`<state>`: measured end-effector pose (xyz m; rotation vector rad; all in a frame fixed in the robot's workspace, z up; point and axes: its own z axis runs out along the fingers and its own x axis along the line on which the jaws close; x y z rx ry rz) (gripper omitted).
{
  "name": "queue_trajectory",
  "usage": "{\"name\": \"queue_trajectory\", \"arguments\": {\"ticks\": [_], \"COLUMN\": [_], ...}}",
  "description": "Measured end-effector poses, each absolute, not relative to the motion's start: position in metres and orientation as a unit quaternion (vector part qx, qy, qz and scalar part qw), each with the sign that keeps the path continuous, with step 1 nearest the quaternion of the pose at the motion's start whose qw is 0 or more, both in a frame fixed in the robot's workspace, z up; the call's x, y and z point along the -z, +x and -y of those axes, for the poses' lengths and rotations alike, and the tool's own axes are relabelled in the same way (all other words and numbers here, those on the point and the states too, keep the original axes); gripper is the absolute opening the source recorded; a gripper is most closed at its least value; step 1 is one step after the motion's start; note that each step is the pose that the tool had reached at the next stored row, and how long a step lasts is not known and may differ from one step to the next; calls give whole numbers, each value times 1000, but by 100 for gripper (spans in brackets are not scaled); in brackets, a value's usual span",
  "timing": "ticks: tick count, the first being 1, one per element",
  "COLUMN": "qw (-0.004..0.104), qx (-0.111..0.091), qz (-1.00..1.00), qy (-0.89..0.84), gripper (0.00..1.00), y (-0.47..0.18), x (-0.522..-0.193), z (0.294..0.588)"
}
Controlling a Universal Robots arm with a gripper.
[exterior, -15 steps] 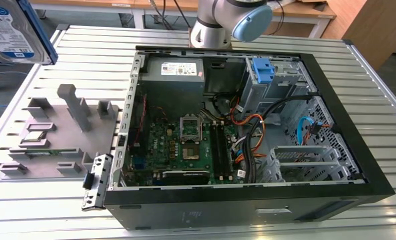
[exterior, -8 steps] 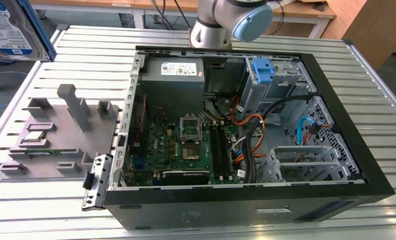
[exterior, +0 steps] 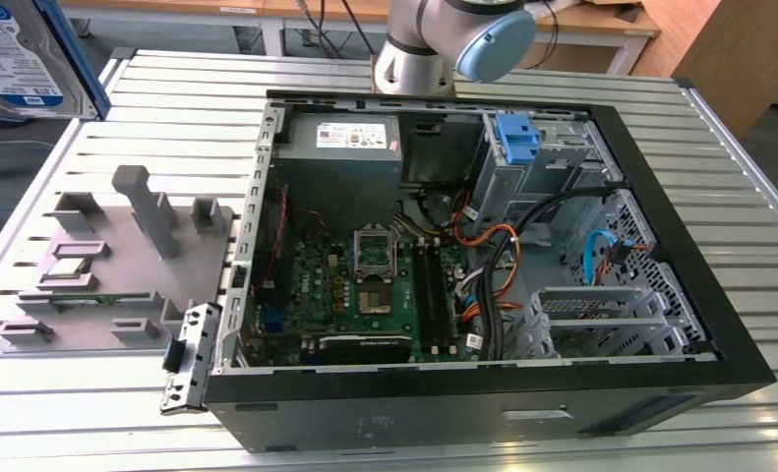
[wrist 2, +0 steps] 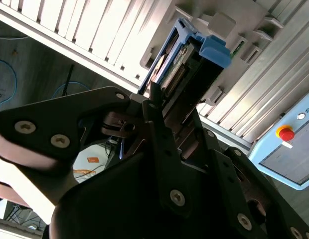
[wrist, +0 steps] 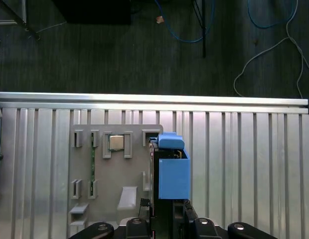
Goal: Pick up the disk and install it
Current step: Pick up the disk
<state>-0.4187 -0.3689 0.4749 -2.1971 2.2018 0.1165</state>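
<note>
The gripper (wrist: 165, 208) is closed on the disk (wrist: 172, 174), its two black fingers clamping one end while the blue-framed drive reaches out beyond them. The pads are partly hidden, so how deep the bite goes is hard to say. Just beyond the disk lies the grey fixture plate (wrist: 114, 169) with its slots and posts, on the slatted aluminium table (wrist: 244, 164); the disk appears lifted clear of it. In the exterior view the disk (exterior: 15, 54) hangs at the exterior view's left, well apart from the open computer case (exterior: 703, 295), where a bare blue bracket (exterior: 513, 136) sits in the drive cage. The carry looks best done slowly, with the drive square and high over posts and case wall, since an end grip lets it twist.
</note>
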Motion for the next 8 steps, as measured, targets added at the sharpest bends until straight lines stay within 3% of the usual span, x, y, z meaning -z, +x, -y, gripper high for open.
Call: {"name": "queue_trajectory", "arguments": {"ticks": [8], "qw": [15], "qx": [-38], "qz": [-707], "qy": [-706], "gripper": [35], "y": [-419], "x": [-477], "z": [369]}}
